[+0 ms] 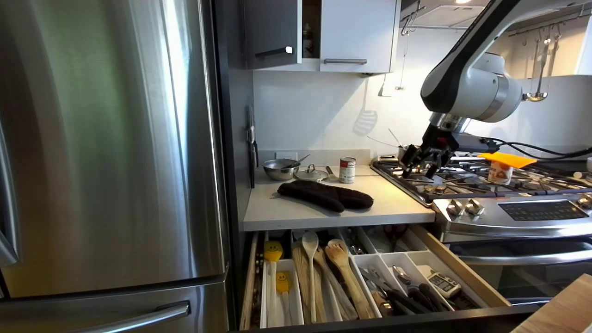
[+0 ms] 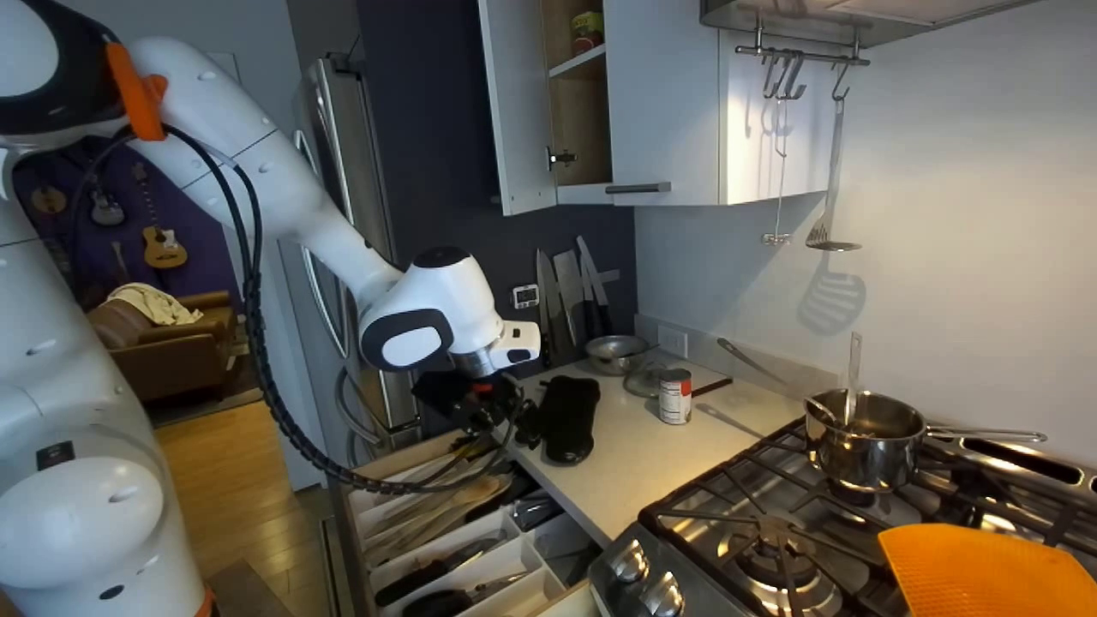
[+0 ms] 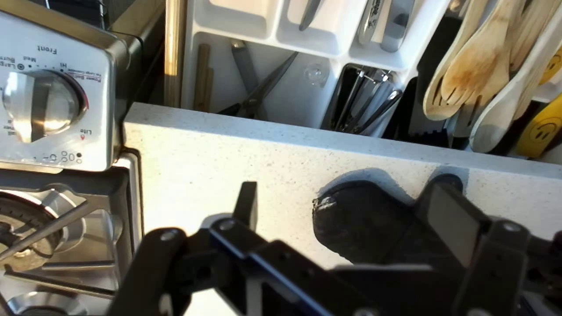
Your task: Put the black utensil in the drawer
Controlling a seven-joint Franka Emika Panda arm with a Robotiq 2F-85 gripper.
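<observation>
The open drawer (image 1: 462, 271) has wooden sides and white divided trays; it also shows in the wrist view (image 3: 342, 55) and in an exterior view (image 2: 514, 561). It holds several black-handled utensils (image 1: 404, 300). A slim dark utensil (image 1: 296, 163) leans in a metal bowl (image 1: 277, 171) at the back of the counter. I cannot tell which of these is the black utensil. My gripper (image 1: 417, 172) is open and empty above the counter near the stove's edge. In the wrist view its fingers (image 3: 344, 202) stand wide apart over the counter and the dark mitt.
A dark oven mitt (image 1: 323, 194) lies on the counter. Behind it are a glass lid (image 1: 311, 174) and a can (image 1: 347, 170). The stove (image 2: 771, 548) carries a pot (image 2: 866, 454) and an orange sheet (image 2: 986, 570). An upper cabinet door (image 2: 518, 111) stands open.
</observation>
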